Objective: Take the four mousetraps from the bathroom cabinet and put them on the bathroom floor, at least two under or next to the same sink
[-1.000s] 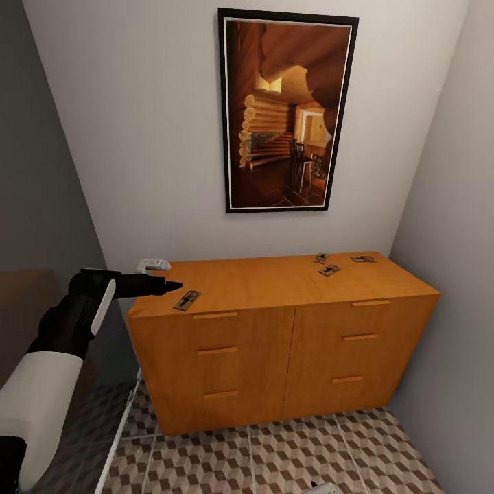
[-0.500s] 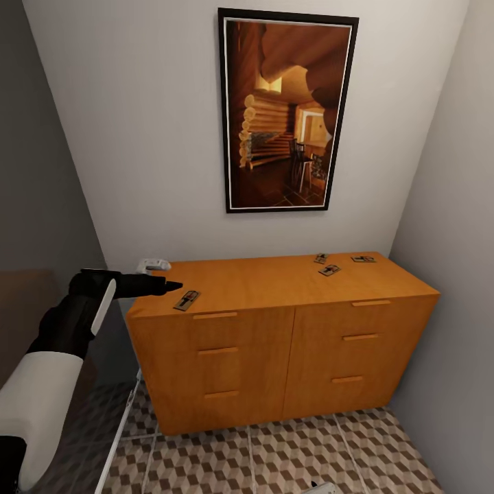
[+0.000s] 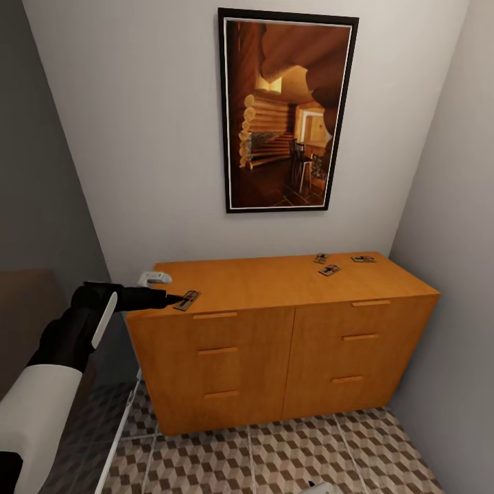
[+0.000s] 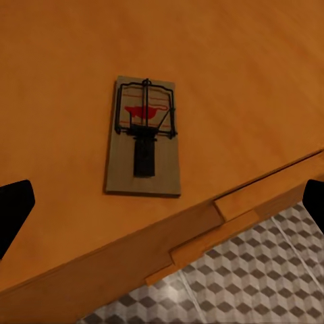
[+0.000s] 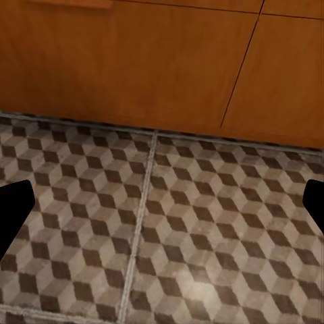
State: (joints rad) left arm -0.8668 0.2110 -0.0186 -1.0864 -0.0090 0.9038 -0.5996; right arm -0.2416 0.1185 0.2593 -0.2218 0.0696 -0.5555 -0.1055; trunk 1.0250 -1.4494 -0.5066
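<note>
Left arm stretched forward, left pincer (image 3: pixel 180 299) wide open, tilted down. Right pincer (image 5: pixel 162 202) open, pointing down.

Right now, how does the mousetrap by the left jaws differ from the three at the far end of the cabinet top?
The near mousetrap lies alone at the cabinet's front left corner, just ahead of the left gripper; the far three mousetraps cluster near the back right. The near mousetrap lies at the front edge; the far three lie towards the wall. All four lie flat on the top.
</note>
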